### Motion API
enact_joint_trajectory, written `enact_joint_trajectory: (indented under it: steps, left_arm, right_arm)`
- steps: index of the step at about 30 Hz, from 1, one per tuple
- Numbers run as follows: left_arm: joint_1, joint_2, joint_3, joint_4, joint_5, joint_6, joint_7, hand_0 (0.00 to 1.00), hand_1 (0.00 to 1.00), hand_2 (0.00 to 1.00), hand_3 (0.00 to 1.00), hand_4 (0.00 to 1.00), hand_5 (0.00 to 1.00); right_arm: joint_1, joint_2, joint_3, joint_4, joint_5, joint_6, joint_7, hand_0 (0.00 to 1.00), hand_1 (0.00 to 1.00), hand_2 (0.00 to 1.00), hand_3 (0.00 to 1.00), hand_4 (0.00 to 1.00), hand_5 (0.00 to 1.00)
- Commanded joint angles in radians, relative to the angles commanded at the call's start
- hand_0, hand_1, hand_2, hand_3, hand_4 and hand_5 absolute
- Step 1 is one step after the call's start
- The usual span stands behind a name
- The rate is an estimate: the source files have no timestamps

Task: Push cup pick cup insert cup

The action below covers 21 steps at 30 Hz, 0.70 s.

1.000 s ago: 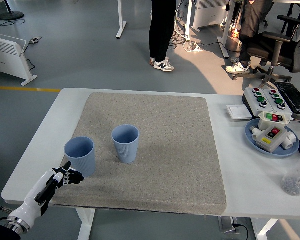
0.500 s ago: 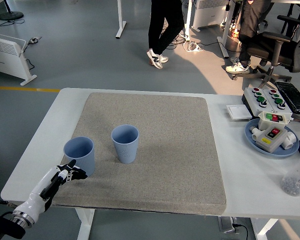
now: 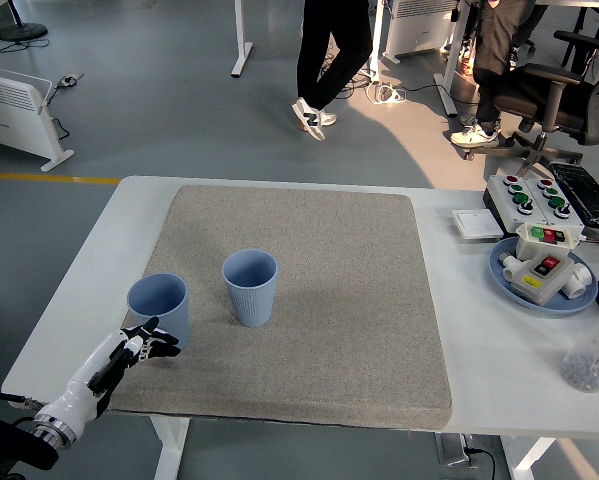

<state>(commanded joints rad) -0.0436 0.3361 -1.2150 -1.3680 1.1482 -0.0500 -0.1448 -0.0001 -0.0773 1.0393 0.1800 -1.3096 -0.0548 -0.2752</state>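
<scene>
So the white table [image 3: 79,300] runs out ahead of me with the big grey mat [image 3: 329,300] covering most of it, and my left hand [image 3: 144,345] is sitting low at the mat's near-left corner. Two blue cups are upright on the mat: the left cup [image 3: 159,305] is right in front of my fingertips, basically touching or a hair off, I can't tell which. The other cup [image 3: 250,287] stands near it, ahead and off to my right.

What's changed: over the last second my hand has slid a bit to the right and in close to the left cup's lower side, while my forearm has dropped lower. The cup itself has barely budged, if at all. My fingers are loosely spread and holding nothing.

My read is that the push is only just starting, so picking up and nesting are all still ahead.
</scene>
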Motion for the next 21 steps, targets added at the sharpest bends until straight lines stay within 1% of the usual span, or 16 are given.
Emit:
enact_joint_trajectory:
  steps: [3, 12, 17, 20, 21]
  left_arm:
    - [-0.009, 0.000, 0.007, 0.012, -0.008, 0.000, -0.002, 0.717, 0.615, 0.530, 0.508, 0.683, 0.998]
    - [-0.059, 0.005, 0.041, 0.057, -0.024, 0.008, -0.013, 0.726, 0.618, 0.532, 0.510, 0.685, 0.998]
    - [-0.104, 0.007, 0.065, 0.100, -0.041, 0.011, -0.021, 0.726, 0.618, 0.532, 0.510, 0.685, 0.998]
    - [-0.143, 0.006, 0.088, 0.133, -0.057, 0.011, -0.026, 0.724, 0.620, 0.533, 0.510, 0.683, 0.998]
    - [-0.150, 0.006, 0.092, 0.139, -0.060, 0.011, -0.027, 0.724, 0.620, 0.533, 0.510, 0.683, 0.998]
  right_arm:
    - [0.003, 0.001, -0.001, 0.000, 0.000, 0.000, 0.001, 0.528, 0.546, 0.518, 0.662, 0.344, 0.998]
    - [0.008, 0.003, -0.003, 0.000, -0.005, 0.001, 0.001, 0.528, 0.546, 0.518, 0.661, 0.341, 0.998]
    - [0.009, 0.005, -0.001, 0.000, -0.010, 0.001, 0.002, 0.528, 0.546, 0.518, 0.661, 0.341, 0.998]
    - [0.010, 0.006, 0.000, 0.000, -0.014, 0.002, 0.002, 0.528, 0.546, 0.518, 0.661, 0.338, 0.998]
    - [0.011, 0.006, 0.000, 0.000, -0.015, 0.002, 0.002, 0.528, 0.546, 0.518, 0.661, 0.338, 0.998]
